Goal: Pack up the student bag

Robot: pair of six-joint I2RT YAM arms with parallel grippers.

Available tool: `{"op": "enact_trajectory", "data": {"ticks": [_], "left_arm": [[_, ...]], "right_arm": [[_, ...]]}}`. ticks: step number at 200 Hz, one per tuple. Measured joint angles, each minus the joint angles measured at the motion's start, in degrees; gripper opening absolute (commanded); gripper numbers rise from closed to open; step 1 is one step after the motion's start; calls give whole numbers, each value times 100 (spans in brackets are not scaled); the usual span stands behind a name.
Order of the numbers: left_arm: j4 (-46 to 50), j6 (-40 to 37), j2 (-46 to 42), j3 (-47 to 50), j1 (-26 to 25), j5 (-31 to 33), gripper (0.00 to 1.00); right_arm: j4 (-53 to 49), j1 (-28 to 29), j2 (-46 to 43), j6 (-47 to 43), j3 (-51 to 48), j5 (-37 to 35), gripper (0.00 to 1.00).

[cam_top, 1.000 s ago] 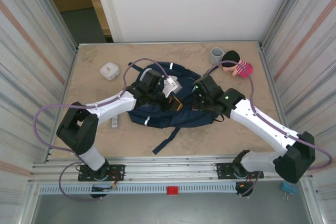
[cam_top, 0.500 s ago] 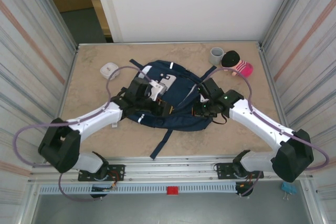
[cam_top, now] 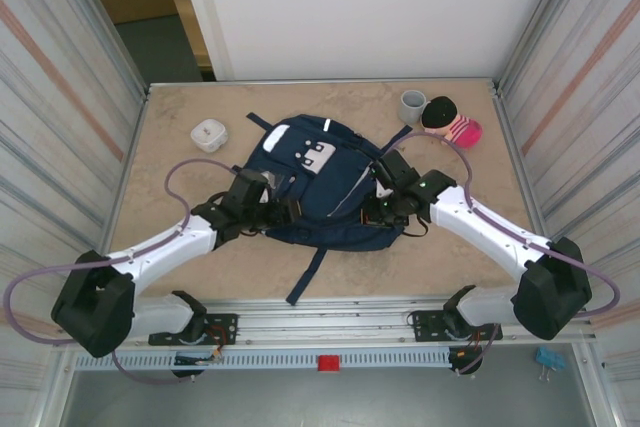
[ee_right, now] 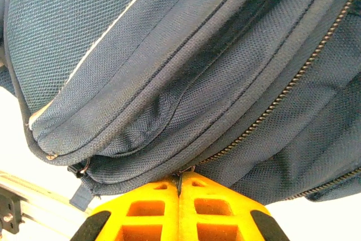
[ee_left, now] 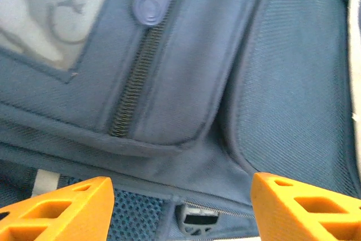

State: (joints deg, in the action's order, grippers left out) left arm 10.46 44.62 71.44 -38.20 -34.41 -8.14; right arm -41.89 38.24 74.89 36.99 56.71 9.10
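The student bag (cam_top: 318, 185), navy with a white dotted patch and a grey panel, lies flat at mid-table. My left gripper (cam_top: 283, 209) is at its near-left edge; in the left wrist view this gripper (ee_left: 180, 196) stands open, with orange fingers (ee_left: 67, 210) wide apart over the bag's fabric (ee_left: 186, 71), a zipper (ee_left: 132, 91) and a plastic buckle (ee_left: 197, 218). My right gripper (cam_top: 378, 209) presses against the bag's right side. In the right wrist view it (ee_right: 180, 180) is shut, pinching a small metal zipper pull (ee_right: 188, 169) where the zipper line (ee_right: 271, 108) ends.
A small white box (cam_top: 208, 134) sits at the back left. A grey cup (cam_top: 412, 105) and a pink striped soft item (cam_top: 455, 125) stand at the back right. A dark strap (cam_top: 310, 272) trails from the bag toward the near edge.
My left arm has drawn back toward the near left, away from the bag's top. The bag now lies flatter, its white patch uncovered. My right gripper has shifted slightly along the bag's right side.
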Motion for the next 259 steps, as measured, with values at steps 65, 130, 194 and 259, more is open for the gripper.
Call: {"op": "enact_trajectory", "data": {"ticks": [65,130,194,259], "left_arm": [[-507,120,905,-105,520,-50,66],[-516,-380,2275,-1690,938,-234,67],[-31,-138,920,-1613,955,-348,67],[321,1462,-1198,-24,323,-116,66]], "right_arm": [[398,658,42,323,0,-55,0],[1106,1152,660,693,146,-173,0],[1585,1318,1248,780,535,35,0],[1672,1325,1482,776,691,170,0]]}}
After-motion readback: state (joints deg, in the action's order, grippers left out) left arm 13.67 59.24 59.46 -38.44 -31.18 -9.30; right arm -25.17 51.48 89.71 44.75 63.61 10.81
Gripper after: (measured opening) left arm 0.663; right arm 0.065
